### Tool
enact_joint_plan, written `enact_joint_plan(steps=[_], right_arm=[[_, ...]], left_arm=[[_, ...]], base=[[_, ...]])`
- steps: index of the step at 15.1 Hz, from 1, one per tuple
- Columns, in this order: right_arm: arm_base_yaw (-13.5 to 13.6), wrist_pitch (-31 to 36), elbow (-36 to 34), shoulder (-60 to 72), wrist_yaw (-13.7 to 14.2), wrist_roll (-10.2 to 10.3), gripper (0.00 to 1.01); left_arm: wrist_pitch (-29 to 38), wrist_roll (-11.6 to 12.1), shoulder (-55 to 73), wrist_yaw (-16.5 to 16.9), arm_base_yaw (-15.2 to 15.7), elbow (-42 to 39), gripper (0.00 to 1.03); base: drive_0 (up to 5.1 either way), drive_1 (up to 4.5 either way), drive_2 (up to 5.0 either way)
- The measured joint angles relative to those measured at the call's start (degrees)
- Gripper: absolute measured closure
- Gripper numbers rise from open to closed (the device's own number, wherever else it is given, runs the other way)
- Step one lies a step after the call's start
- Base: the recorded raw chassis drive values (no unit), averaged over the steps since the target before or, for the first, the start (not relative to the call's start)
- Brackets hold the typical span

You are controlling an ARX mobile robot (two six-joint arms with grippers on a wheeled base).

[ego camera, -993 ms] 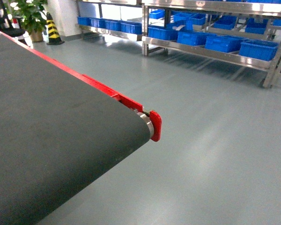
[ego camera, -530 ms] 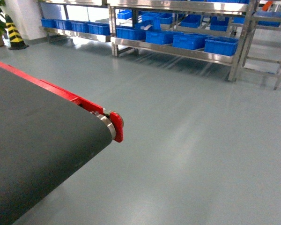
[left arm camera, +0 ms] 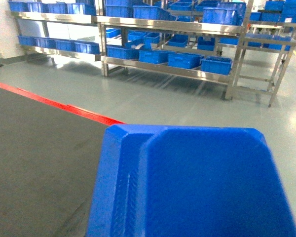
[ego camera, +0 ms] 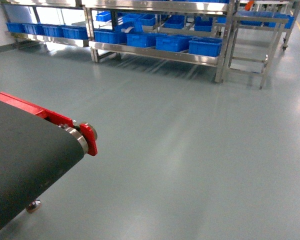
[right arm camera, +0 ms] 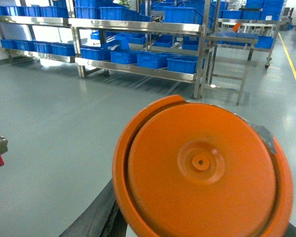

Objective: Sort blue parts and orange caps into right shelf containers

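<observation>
- Neither gripper shows whole in any view: in the left wrist view a blue part fills the lower frame, its bottom edge cut off, and the jaws behind it are hidden, so their state cannot be told.
- In the right wrist view an orange cap, round with a small hole at its centre, blocks the lower right; its lower rim runs out of frame, and whether the right jaws grasp it cannot be told.
- A scrap of grey tape clings to the cap's upper right rim.
- The head view shows neither arm, only the end of a conveyor belt, dark grey, cut off at the left and bottom edges, with a red side rail and a red end cap beside the metal roller.
- The right shelf containers, bright-blue crates, sit in a row on the low tier of a steel shelf rack across the room, well apart from the belt; their contents are too far off to make out.
- More blue crates line a second rack to the left.
- A smaller steel stand adjoins the rack at right.
- The grey-green floor is glossy, catching streaks of light; a yellow line runs along it at far right.
</observation>
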Motion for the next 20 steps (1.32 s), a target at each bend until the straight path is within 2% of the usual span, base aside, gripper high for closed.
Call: enact_joint_plan(steps=[20], right_arm=[[0.00, 0.02, 0.00, 0.00, 0.00, 0.00, 0.57]], left_arm=[[-0.02, 0.00, 0.00, 0.02, 0.00, 0.00, 0.60]], base=[[-1.6, -1.58, -1.6]])
